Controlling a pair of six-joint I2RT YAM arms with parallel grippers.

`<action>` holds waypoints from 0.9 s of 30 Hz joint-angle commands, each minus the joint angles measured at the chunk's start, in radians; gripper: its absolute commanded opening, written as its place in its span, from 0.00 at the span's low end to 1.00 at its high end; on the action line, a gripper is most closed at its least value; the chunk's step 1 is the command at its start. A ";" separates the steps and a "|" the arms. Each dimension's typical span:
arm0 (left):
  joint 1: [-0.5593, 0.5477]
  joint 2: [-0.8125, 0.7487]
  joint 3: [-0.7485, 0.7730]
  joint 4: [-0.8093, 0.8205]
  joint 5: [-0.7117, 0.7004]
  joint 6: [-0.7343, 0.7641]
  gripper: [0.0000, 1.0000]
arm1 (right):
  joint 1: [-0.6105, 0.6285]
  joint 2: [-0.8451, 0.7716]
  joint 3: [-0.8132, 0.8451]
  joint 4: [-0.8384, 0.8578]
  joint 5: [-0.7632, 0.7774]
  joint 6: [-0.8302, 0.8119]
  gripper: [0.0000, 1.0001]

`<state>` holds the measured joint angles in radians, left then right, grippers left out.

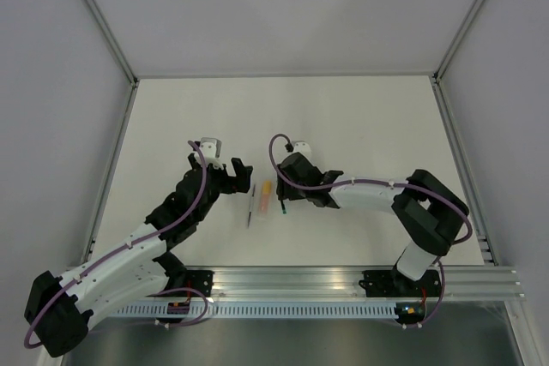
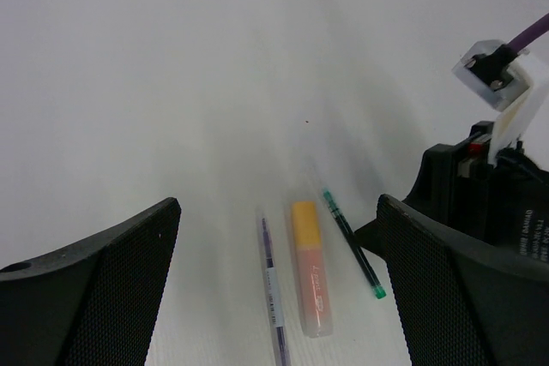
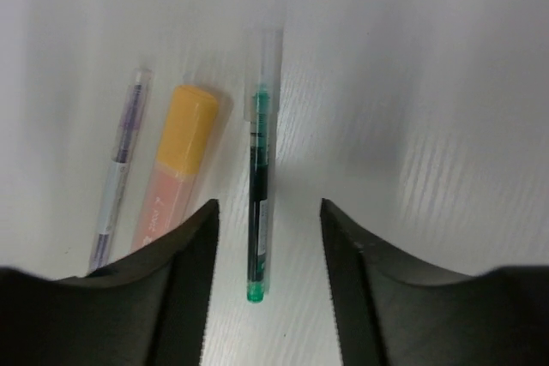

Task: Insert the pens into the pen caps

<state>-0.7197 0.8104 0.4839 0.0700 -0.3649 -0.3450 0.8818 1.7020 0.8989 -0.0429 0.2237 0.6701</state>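
Observation:
Three pens lie side by side on the white table. The dark teal-green pen [image 3: 256,203] has a clear cap [image 3: 267,66] over its far end. The thicker orange pen [image 3: 163,203] ends in a stubby orange-yellow cap [image 3: 190,126]. The thin grey-white pen [image 3: 116,177] lies at the left. My right gripper [image 3: 268,212] is open and low, with one jaw on each side of the green pen and not touching it. My left gripper [image 2: 276,212] is open and empty, and looks down on the thin pen [image 2: 273,289], the orange pen [image 2: 314,293] and the green pen [image 2: 352,246].
In the top view the pens [image 1: 264,197] lie in the middle near the table's front, between the left gripper [image 1: 240,176] and the right gripper [image 1: 285,201]. The right arm's wrist [image 2: 489,203] stands close on the right of the pens. White walls enclose the table [image 1: 360,117].

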 commanded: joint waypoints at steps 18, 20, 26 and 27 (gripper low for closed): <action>0.000 -0.054 -0.033 0.106 0.181 -0.008 1.00 | -0.110 -0.472 -0.093 0.026 0.029 -0.159 0.98; 0.000 -0.074 -0.042 0.128 0.213 -0.009 1.00 | -0.112 -0.475 -0.107 0.034 0.055 -0.155 0.98; 0.000 -0.108 -0.062 0.148 0.225 -0.006 1.00 | -0.112 -0.490 -0.114 0.034 0.114 -0.161 0.98; 0.000 -0.114 -0.064 0.148 0.225 -0.005 1.00 | -0.112 -0.499 -0.124 0.034 0.126 -0.161 0.98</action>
<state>-0.7197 0.7147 0.4259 0.1635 -0.1688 -0.3458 0.7712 1.2469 0.7876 -0.0586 0.2733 0.5220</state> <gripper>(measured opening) 0.993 0.979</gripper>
